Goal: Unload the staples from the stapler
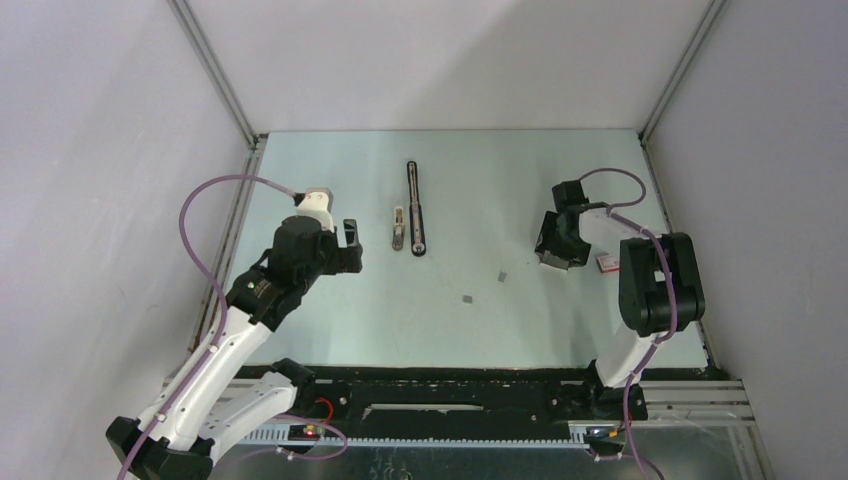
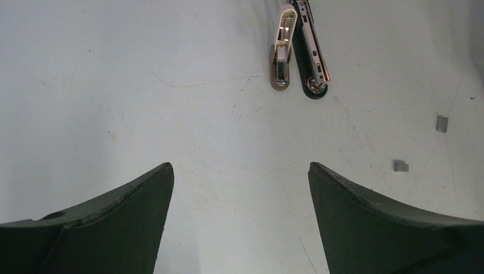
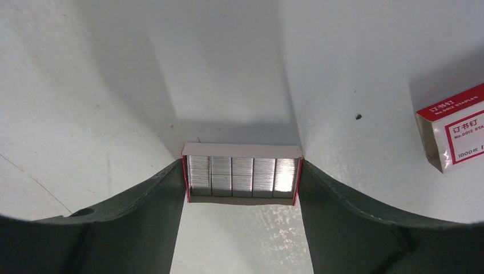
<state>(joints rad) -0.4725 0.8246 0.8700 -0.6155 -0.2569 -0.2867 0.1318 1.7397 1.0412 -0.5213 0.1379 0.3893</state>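
Risking a knock: the left pincer (image 2: 240, 168), spread wide and empty, sits short of the stapler. Two loose bits (image 2: 400, 166) lie on the bench (image 2: 114, 85) to its right. A smaller stapler lies further ahead, just beside the stapler (image 2: 313, 51), possibly touching, hard to tell. A skewed approach could shove both. The right pincer (image 3: 242, 171) is clamped on a refill tray (image 3: 242, 150); tilting would spill it.
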